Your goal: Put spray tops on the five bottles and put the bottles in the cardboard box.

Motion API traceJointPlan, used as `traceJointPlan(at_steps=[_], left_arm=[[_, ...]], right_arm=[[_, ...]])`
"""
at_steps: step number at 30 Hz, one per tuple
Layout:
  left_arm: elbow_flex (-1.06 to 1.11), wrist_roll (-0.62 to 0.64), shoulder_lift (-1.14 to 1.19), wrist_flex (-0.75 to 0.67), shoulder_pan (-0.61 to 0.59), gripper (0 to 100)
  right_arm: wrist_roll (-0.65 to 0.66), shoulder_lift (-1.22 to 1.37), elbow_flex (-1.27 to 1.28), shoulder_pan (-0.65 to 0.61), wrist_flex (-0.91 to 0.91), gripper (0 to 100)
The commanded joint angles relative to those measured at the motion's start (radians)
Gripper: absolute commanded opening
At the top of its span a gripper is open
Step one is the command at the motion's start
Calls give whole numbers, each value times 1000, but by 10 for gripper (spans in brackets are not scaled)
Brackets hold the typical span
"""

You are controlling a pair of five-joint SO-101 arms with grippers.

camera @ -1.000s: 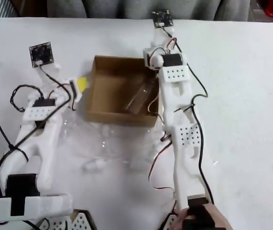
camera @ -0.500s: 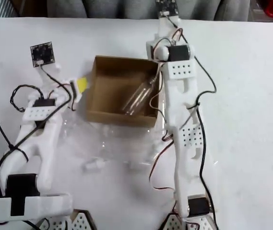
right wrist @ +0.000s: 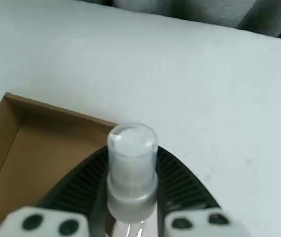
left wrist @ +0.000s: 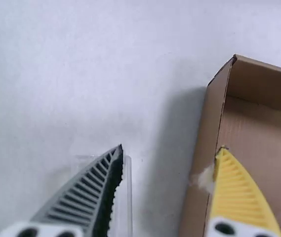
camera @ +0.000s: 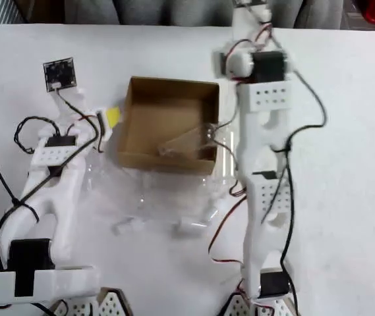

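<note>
The cardboard box point(camera: 134, 141) sits mid-table. My right gripper point(right wrist: 132, 158) is shut on a clear bottle point(right wrist: 132, 143) with a white spray top, held above the box point(right wrist: 12, 148) near its far corner. In the high view a clear bottle point(camera: 186, 141) lies tilted in the box's right half, beside the right arm point(camera: 263, 118). My left gripper point(left wrist: 171, 148) stands open at the box's left wall point(left wrist: 207, 163), with its yellow finger point(left wrist: 236, 192) over the wall and its grey finger point(left wrist: 98, 190) over the table. It also appears at the box's left side as the left gripper point(camera: 106, 124).
Loose clear bottles point(camera: 144, 194) and white spray tops point(camera: 129, 226) lie on the table just in front of the box, between the two arms. A clear plastic edge point(left wrist: 128, 197) shows beside the grey finger. Cables hang along both arms.
The right arm has swung right and toward the table's far side. The bottle in the box has turned flatter. A hand seen at the right arm's base a second ago is gone.
</note>
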Motion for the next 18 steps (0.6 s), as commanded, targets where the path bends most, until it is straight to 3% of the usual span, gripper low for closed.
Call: traceJointPlan(at_steps=[1,9,18], left_arm=[[-61,-12,-4,-34,8,284],[-60,-14,-4,-34,8,284],[-60,-14,-4,-34,8,285]], right_arm=[[-3,-93,-40,79,33,15],[3,-153,9,222,36,15],[123,-473,592,312,30,15]])
